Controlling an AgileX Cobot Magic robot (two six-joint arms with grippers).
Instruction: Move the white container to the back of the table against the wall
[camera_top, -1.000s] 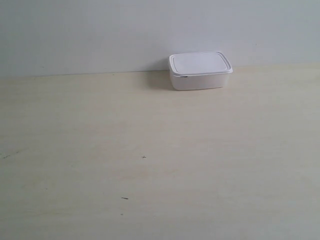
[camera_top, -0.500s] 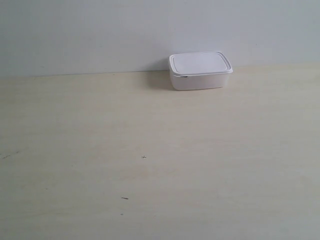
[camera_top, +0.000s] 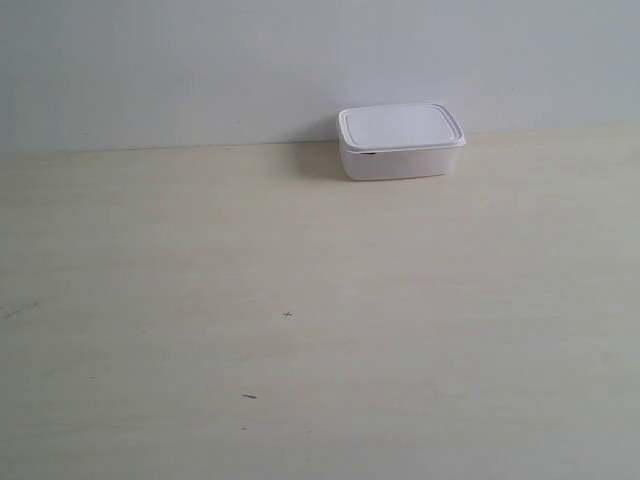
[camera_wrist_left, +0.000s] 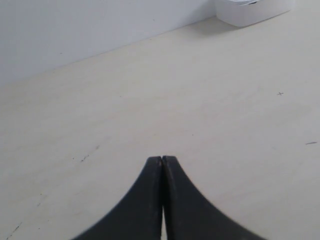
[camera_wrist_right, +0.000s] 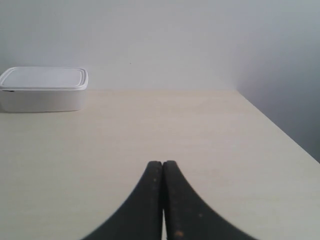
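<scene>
Exterior view: white container (camera_top: 401, 141), lid on, resting at the back of the table (camera_top: 300, 320) at the foot of the wall (camera_top: 200, 70), contact with the wall not discernible. Left wrist view: left gripper (camera_wrist_left: 162, 159) with black fingertips pressed together on nothing, well apart from the wall, container far ahead beside the wall. Right wrist view: right gripper (camera_wrist_right: 162, 163) likewise closed and empty, container well apart from it, ahead beside the wall.

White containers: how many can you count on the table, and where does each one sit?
1. The white container, lid on, sits at the back of the table by the wall. None seems hidden.
</scene>
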